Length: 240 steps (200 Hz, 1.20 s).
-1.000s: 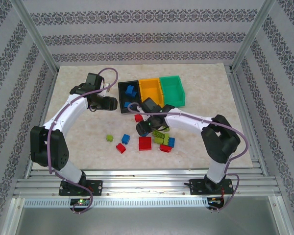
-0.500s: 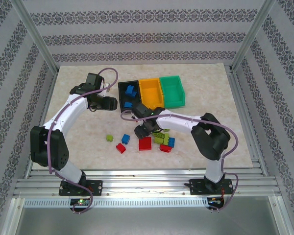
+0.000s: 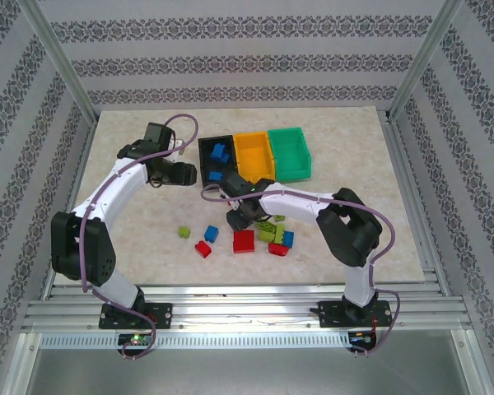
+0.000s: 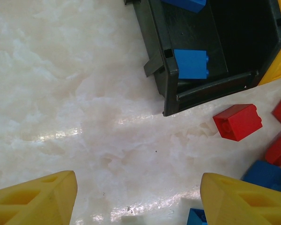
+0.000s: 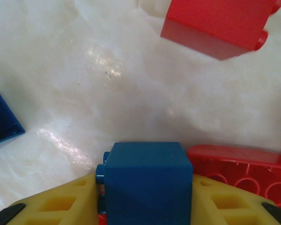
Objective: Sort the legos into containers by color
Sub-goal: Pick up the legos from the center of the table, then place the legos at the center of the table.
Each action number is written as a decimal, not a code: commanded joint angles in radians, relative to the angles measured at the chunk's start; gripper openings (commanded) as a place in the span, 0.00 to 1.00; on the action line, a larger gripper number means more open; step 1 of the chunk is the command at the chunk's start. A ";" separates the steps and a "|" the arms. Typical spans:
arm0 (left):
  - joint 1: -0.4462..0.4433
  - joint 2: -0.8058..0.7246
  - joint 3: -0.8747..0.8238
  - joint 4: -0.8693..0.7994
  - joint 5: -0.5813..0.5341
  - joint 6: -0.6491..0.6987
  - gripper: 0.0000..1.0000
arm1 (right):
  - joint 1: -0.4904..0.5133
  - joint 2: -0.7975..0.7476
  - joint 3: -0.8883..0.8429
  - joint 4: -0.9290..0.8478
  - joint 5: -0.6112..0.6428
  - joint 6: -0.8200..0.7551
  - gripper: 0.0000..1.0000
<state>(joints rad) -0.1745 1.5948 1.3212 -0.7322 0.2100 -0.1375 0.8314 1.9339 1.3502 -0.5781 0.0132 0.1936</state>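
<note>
Three containers stand joined in a row at the back: black (image 3: 206, 164), orange-yellow (image 3: 253, 154) and green (image 3: 289, 153). Blue legos (image 4: 191, 63) lie in the black one (image 4: 155, 70). Loose legos lie in front: lime (image 3: 183, 233), blue (image 3: 212, 234), red (image 3: 243, 240). My right gripper (image 3: 237, 216) is down in the middle of this pile. Its yellow fingers (image 5: 61, 204) press both sides of a blue lego (image 5: 147, 178). My left gripper (image 4: 138, 197) hangs open over bare table, left of the black container.
A red lego (image 5: 222, 23) and a flat red piece (image 5: 243, 171) lie close round the right gripper, with a blue plate (image 5: 2, 124) to its left. Another red lego (image 4: 237, 122) rests just in front of the black container. Open table stretches left.
The right arm has swung a little left and down into the pile, and its jaws have closed in on the blue lego. The left arm has stayed still.
</note>
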 commanded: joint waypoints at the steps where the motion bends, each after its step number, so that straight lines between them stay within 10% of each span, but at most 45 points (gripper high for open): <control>1: 0.011 -0.010 -0.008 0.007 -0.019 0.010 0.70 | -0.031 -0.038 0.076 0.005 -0.019 -0.008 0.44; 106: 0.015 -0.010 -0.008 0.002 -0.043 0.007 0.70 | -0.210 0.187 0.538 0.018 -0.195 0.117 0.43; 240: 0.016 -0.010 -0.007 0.005 -0.010 0.001 0.71 | -0.124 -0.096 -0.026 0.142 -0.231 0.218 0.52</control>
<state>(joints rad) -0.1745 1.5948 1.3212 -0.7322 0.1909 -0.1379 0.6838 1.8336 1.3415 -0.4759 -0.1940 0.3786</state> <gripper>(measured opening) 0.704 0.493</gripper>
